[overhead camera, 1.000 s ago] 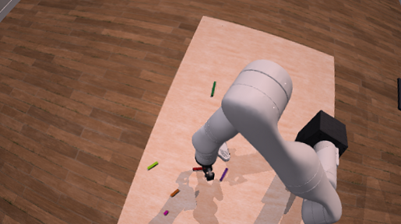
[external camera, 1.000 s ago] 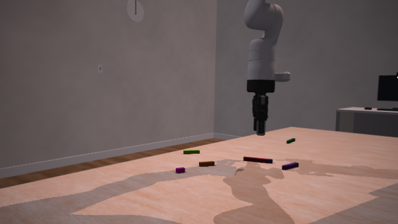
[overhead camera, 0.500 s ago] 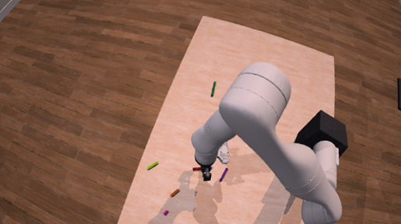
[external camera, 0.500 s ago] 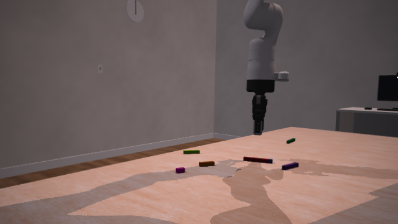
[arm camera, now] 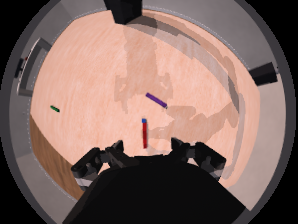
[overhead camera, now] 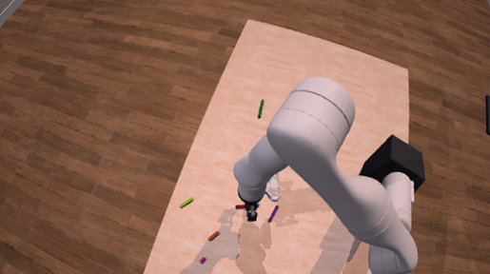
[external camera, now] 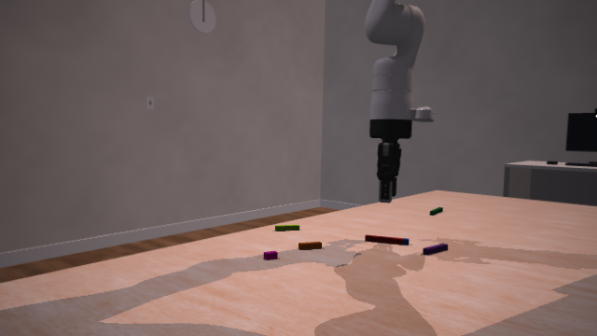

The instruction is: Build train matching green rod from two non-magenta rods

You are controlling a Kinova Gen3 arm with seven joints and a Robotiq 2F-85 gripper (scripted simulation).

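A red rod [overhead camera: 240,206] [external camera: 383,240] [arm camera: 145,136] lies flat on the table, and a small blue rod [external camera: 406,242] [arm camera: 144,120] lies in line at its end; no gap shows between them. The green rod [overhead camera: 260,108] [external camera: 436,211] [arm camera: 55,108] lies alone, far from the others. My gripper [overhead camera: 252,217] [external camera: 386,201] [arm camera: 147,144] is open and empty, above the red and blue rods; in the top view it partly hides them.
A purple rod [overhead camera: 274,213] [external camera: 435,249] [arm camera: 156,100] lies nearest the blue rod, clearly apart. A lime rod [overhead camera: 187,203] [external camera: 287,228], an orange rod [overhead camera: 214,235] [external camera: 310,245] and a magenta rod [overhead camera: 203,260] [external camera: 270,256] lie separately on the table [overhead camera: 324,54].
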